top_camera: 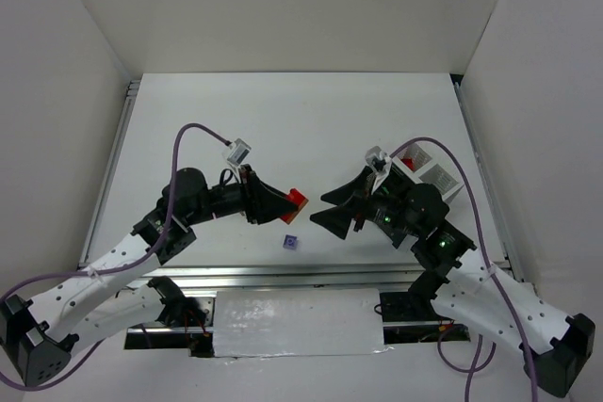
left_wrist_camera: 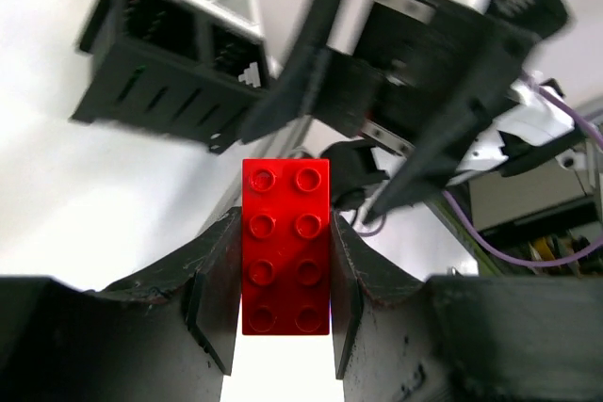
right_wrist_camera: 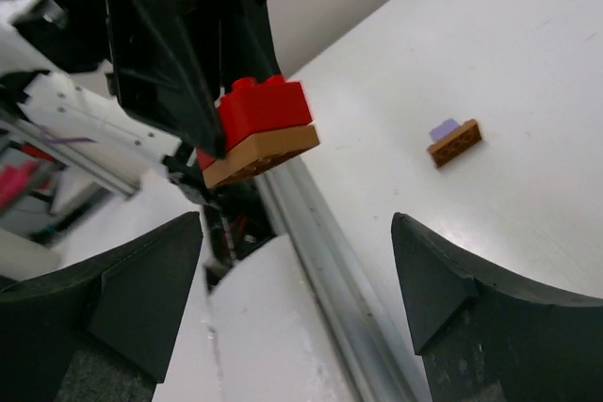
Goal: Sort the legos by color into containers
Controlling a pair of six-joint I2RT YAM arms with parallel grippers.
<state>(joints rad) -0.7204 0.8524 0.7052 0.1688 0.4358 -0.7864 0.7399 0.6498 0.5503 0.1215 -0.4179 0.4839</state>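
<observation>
My left gripper is shut on a red lego, which is pinched lengthwise between both fingers and held above the table. In the right wrist view that red lego has a thin brown-orange plate stuck under it. My right gripper faces it from the right, open and empty, with its fingertips just short of the brick. A small lavender lego lies on the table below both grippers; it sits on a brown plate. The containers stand at the far right, partly hidden by the right arm.
A metal rail runs along the table's near edge, with a white taped panel in front of it. White walls enclose the table on three sides. A purple cable loops above the left arm.
</observation>
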